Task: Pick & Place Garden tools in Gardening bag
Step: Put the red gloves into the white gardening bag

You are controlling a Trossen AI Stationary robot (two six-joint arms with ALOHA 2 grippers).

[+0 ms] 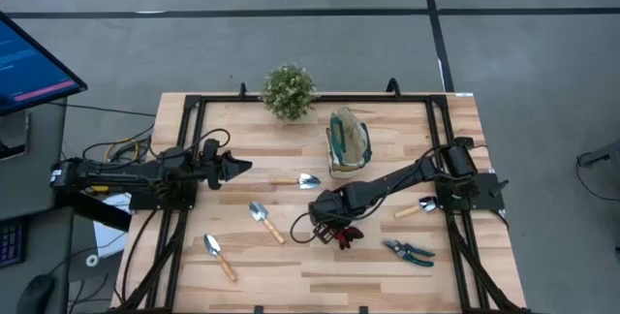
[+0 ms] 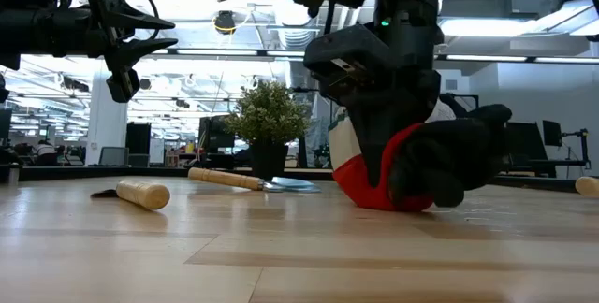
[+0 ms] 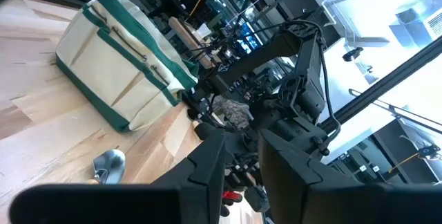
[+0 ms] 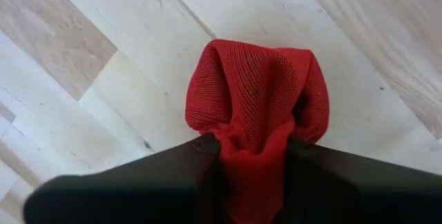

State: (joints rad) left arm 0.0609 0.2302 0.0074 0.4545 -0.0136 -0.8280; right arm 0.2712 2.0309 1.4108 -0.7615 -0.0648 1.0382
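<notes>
The red-and-black glove [image 1: 346, 237] lies near the table's middle, its underside on the wood. My right gripper [image 1: 329, 223] stands over it, shut on its red knit part. The beige bag with teal trim [image 1: 347, 141] stands upright at the far middle. Trowels lie flat on the table [image 1: 306, 180], [image 1: 263, 216], [image 1: 219, 254], [image 1: 418, 206]. Teal-handled shears [image 1: 411, 251] lie at the near right. My left gripper [image 1: 238, 167] is open and empty, raised above the table's left side. My right gripper pinches the glove's red knit part [image 4: 253, 117] between its two fingers, coming from above and pointing down. The cloth is bunched into folds between the fingers. In the low view the glove [image 2: 412, 167] rests on the table with its black part toward the right.
A bushy potted plant [image 1: 289, 90] stands at the far edge, left of the bag. A black frame [image 1: 194, 110] runs along the table's sides. Bare wood lies along the near edge.
</notes>
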